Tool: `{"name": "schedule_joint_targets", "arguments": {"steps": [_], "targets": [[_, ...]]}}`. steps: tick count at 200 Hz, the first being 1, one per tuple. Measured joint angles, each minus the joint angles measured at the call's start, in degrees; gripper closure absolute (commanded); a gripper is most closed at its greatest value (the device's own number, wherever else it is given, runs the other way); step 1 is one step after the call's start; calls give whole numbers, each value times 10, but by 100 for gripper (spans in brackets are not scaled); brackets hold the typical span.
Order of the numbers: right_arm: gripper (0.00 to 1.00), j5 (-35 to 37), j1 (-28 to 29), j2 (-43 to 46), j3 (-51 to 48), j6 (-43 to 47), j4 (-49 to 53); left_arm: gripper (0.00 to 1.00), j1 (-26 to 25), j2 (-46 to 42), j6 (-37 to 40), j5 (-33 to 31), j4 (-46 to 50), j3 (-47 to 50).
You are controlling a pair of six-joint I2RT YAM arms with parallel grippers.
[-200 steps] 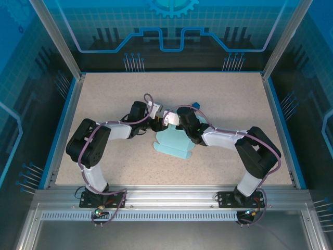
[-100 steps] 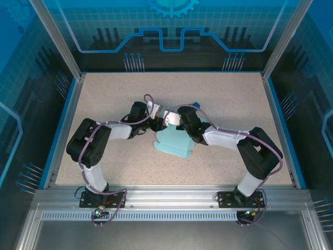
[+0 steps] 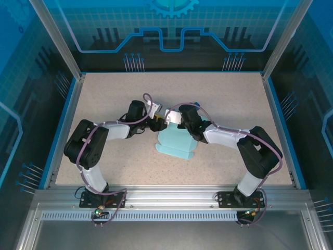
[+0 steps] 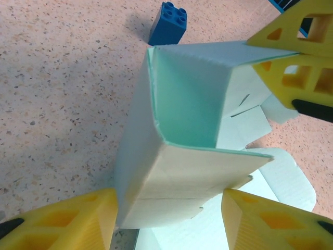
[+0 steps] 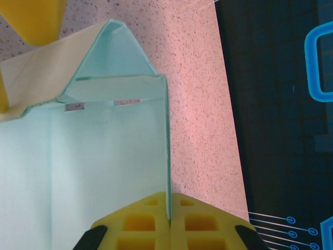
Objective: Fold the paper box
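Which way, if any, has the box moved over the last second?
Yes, slightly: the box's near-left corner has swung right, away from the table's left edge.

The pale sky-blue paper box point(image 3: 176, 143) of thin die-cut card is half formed. Its far end stands up as an open tube with sharp creased corners and a greener tint inside point(image 4: 182, 104). Two short slits mark one inner wall. Rounded flaps lie flat at its near end. It sits just on the near side of a small dark blue toy brick point(image 4: 169, 23).
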State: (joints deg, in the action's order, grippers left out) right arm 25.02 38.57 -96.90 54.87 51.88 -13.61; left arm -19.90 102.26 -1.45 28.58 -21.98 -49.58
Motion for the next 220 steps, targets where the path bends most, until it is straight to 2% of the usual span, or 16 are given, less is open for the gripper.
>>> {"name": "schedule_joint_targets", "arguments": {"steps": [106,173,220], "targets": [[100,4,0,-11,-5,47,-45,35,44,-5,22,32,72,-34],[100,4,0,-11,-5,47,-45,51,69,-6,16,35,106,-49],[100,2,0,-11,-5,47,-45,52,64,18,14,63,104,-59]]}}
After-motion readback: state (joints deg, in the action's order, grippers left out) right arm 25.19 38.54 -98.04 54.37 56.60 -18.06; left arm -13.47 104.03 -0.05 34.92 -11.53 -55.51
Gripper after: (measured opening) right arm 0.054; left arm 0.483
